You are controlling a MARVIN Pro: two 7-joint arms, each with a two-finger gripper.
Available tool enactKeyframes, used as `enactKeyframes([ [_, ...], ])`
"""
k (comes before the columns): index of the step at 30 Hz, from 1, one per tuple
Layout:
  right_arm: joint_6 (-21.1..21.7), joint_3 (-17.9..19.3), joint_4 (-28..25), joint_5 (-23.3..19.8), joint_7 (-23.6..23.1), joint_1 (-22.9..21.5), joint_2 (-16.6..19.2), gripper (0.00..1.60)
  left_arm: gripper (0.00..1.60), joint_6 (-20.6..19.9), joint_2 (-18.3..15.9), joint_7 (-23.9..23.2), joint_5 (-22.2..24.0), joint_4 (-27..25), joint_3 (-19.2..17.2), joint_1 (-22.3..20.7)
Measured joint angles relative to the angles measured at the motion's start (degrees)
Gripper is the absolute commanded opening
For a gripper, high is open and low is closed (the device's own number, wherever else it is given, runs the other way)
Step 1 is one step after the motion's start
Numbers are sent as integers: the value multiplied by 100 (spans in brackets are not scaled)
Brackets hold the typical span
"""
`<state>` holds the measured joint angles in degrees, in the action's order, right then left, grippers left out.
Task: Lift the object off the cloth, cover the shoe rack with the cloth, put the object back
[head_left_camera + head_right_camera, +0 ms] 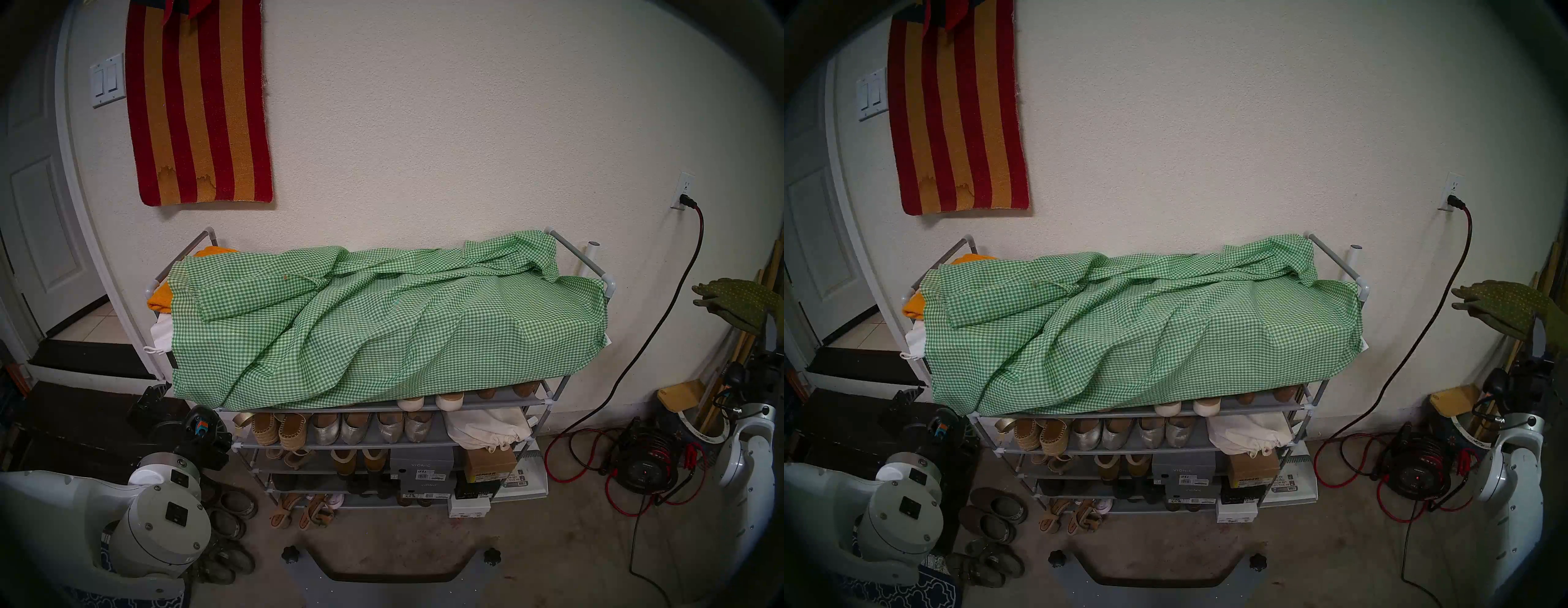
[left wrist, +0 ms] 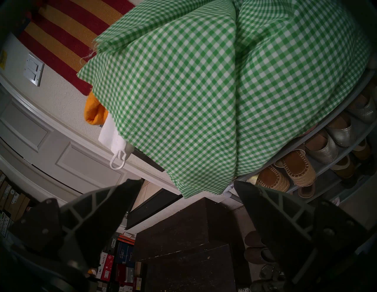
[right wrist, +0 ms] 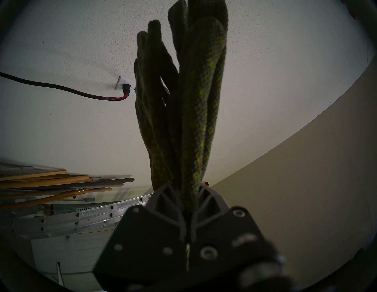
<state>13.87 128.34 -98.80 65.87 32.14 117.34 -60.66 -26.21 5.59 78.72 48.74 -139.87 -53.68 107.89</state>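
Shoe rack (image 1: 551, 397) stands against the wall; its top tier is draped with the green-and-white checked cloth (image 1: 382, 314), rumpled, with folds bunched toward the rear right rail. The cloth's front edge hangs down over the top shelf, lower on the left than on the right, where shoe toes on that shelf show beneath it. Lower shelves of shoes and boxes are uncovered. At the rack's left end a folded orange cloth (image 1: 163, 297) and a white drawstring bag (image 2: 116, 140) protrude from under the checked fabric.

Right gripper (image 3: 188, 195): jaws clenched on the pair of olive-green gloves (image 3: 189, 106), gripped low down, glove fingers pointing away from the wrist. In the head view the gloves (image 1: 738, 303) are held in the air, well to the right of the rack, clear of the cloth.

Left gripper (image 2: 187, 183): fingers spread wide, nothing between them, near the cloth's hanging front-left corner, not touching it
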Motion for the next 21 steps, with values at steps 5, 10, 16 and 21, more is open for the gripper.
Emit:
enactKeyframes([
  [5,-69,-279,153,-4,83,21,-102,0,160,0,0,0,0,0,0,0],
  [10,-80,-462,242,35,149,17,-171,0,160,0,0,0,0,0,0,0],
  [16,0,-584,255,120,204,-78,-245,0,160,0,0,0,0,0,0,0],
  [21,107,-573,135,155,206,-168,-273,0,160,0,0,0,0,0,0,0],
])
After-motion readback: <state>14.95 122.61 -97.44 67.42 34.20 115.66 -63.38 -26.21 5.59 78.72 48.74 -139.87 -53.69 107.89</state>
